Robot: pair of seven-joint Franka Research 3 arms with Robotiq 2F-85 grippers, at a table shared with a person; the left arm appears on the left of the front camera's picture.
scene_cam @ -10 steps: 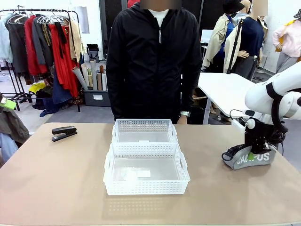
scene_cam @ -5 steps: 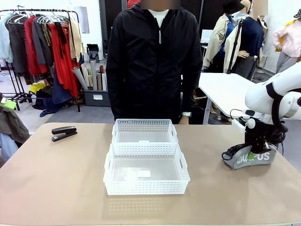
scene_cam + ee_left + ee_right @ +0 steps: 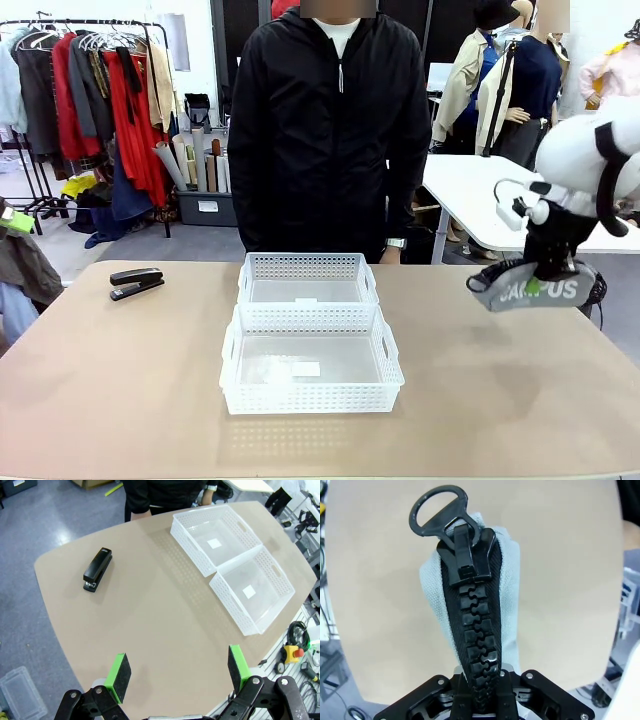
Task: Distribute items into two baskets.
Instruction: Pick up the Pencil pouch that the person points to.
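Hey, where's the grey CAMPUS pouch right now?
In the front view the pouch hangs above the table on its right side, clamped in the right tool, well right of the two white baskets.

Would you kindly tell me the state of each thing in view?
pouch: zipped, held above the table.
right gripper: shut on the pouch.
left gripper: open, empty.
stapler: lying on the table, untouched.
near basket: empty.
far basket: empty.
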